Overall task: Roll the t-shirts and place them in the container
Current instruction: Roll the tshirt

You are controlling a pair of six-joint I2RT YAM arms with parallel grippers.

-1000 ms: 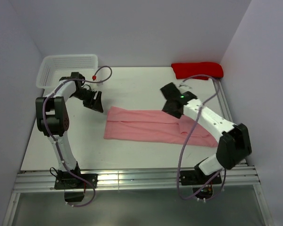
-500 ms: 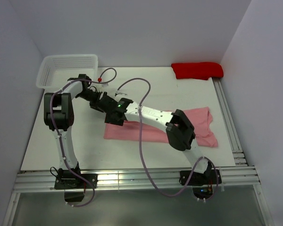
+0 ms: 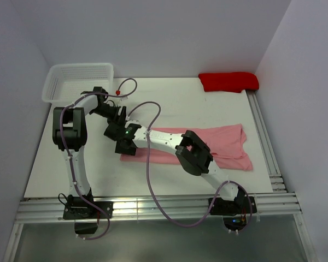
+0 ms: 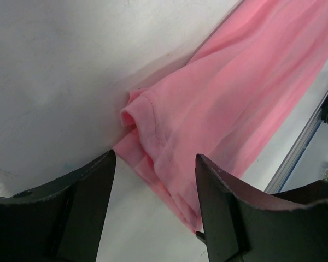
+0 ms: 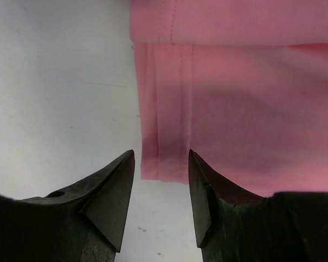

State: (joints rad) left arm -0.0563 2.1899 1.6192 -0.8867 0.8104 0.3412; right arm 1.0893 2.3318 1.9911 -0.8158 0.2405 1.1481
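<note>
At left end of pink t-shirt (image 3: 229, 143): left gripper (image 4: 153, 164), right gripper (image 5: 159, 155) jaws wide, empty (straddling its edge); presumably to start roll.

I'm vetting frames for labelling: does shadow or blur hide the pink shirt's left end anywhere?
Right wrist view: a shadow darkens the t-shirt, hem stitching legible. Left wrist view: folded corner clear, small shadow beside it. Top view: evenly lit, right arm crosses it.

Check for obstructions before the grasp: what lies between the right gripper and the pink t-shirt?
Nothing: in the right wrist view the open right gripper frames the folded end of the pink t-shirt directly.
</note>
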